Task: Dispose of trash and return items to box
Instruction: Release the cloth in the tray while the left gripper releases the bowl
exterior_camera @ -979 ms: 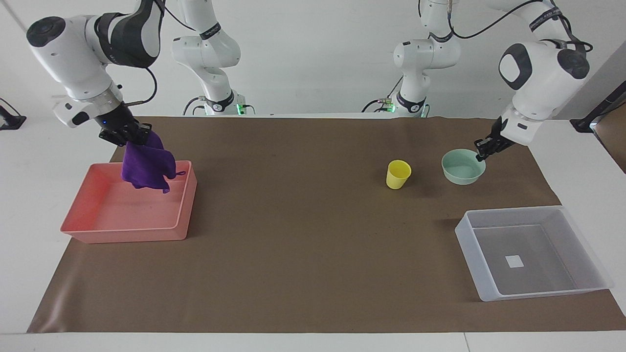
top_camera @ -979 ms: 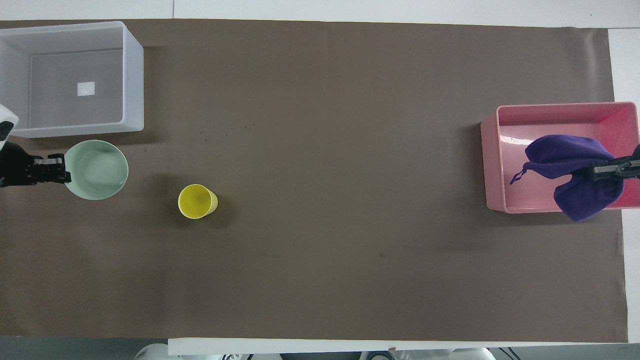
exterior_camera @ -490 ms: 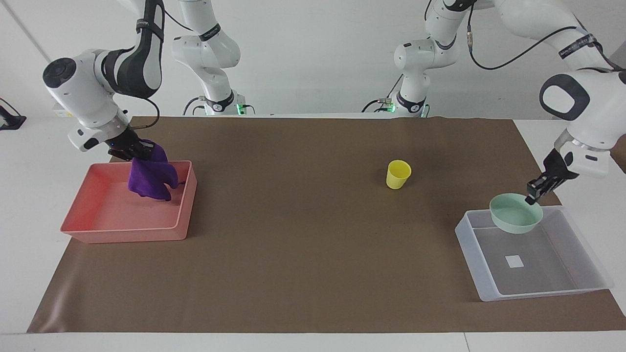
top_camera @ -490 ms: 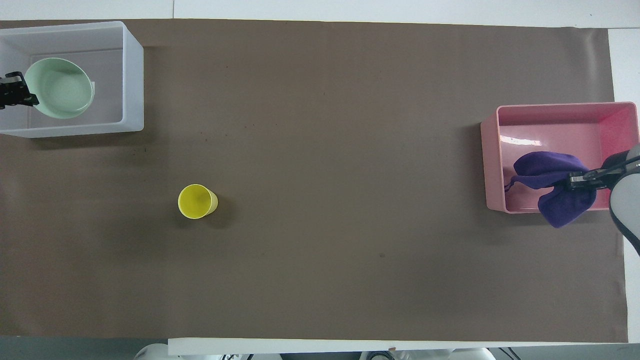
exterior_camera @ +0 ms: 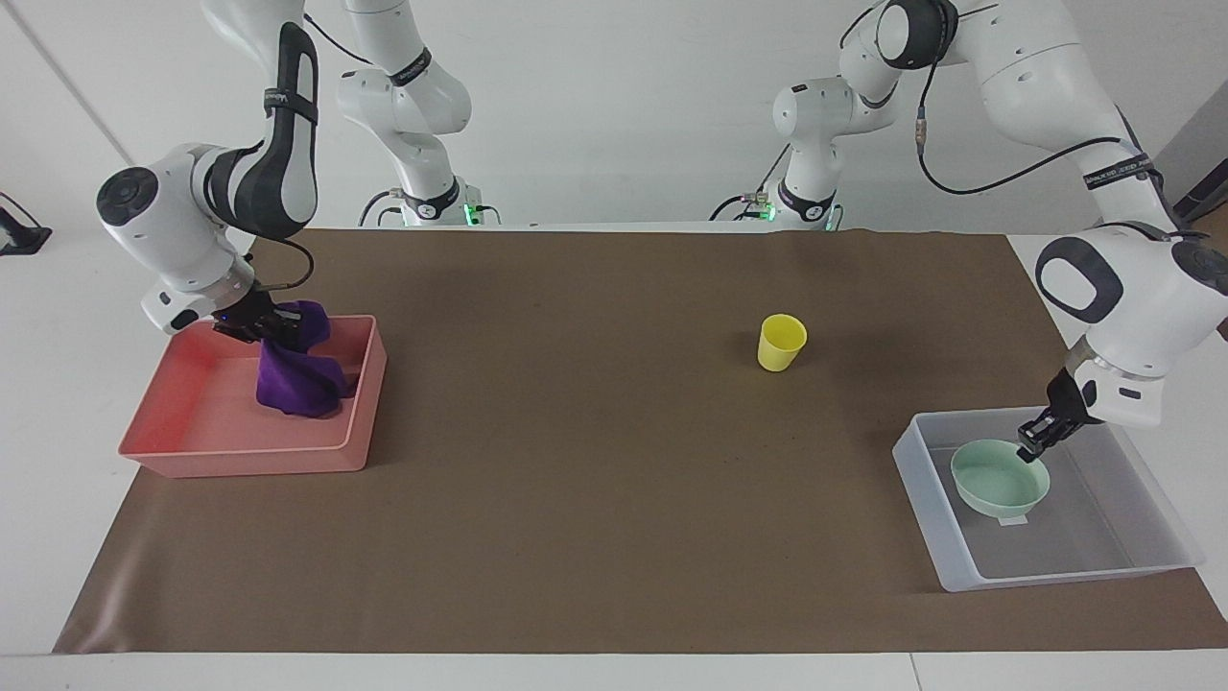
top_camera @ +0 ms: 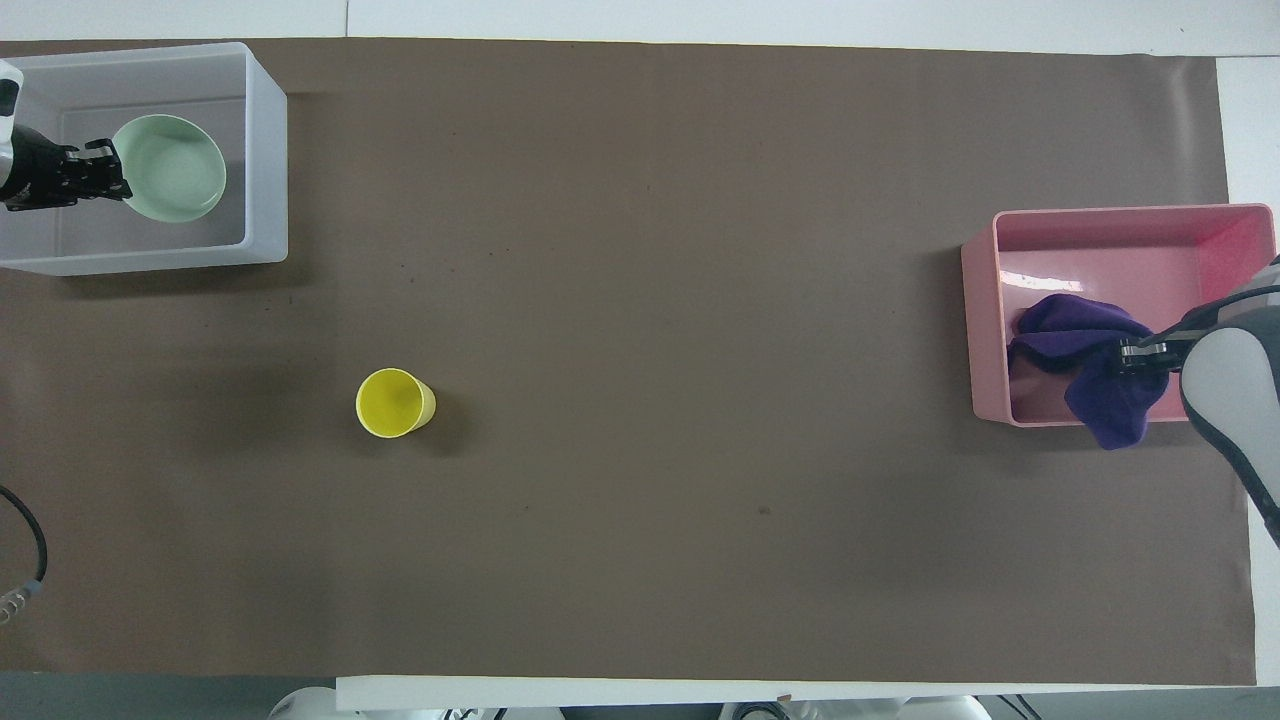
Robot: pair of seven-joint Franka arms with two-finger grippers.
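My left gripper (exterior_camera: 1032, 449) (top_camera: 113, 180) is shut on the rim of the mint-green bowl (exterior_camera: 996, 477) (top_camera: 172, 180) and holds it low inside the translucent box (exterior_camera: 919, 480) (top_camera: 266, 150), over the white mark. The yellow cup (exterior_camera: 781, 343) (top_camera: 394, 403) stands upright on the brown mat, nearer to the robots than the box. My right gripper (exterior_camera: 272, 326) (top_camera: 1130, 352) is opening at the top of the purple cloth (exterior_camera: 293, 382) (top_camera: 1068, 335). The cloth hangs down into the pink tray (exterior_camera: 240, 461) (top_camera: 1100, 225), its lower end on the tray floor.
The brown mat (exterior_camera: 576, 461) covers the table between the box at the left arm's end and the pink tray at the right arm's end. Only the cup stands on it between them.
My left gripper carried the bowl from the mat beside the cup into the box and lowered it. My right gripper lowered the cloth from above the pink tray down into it.
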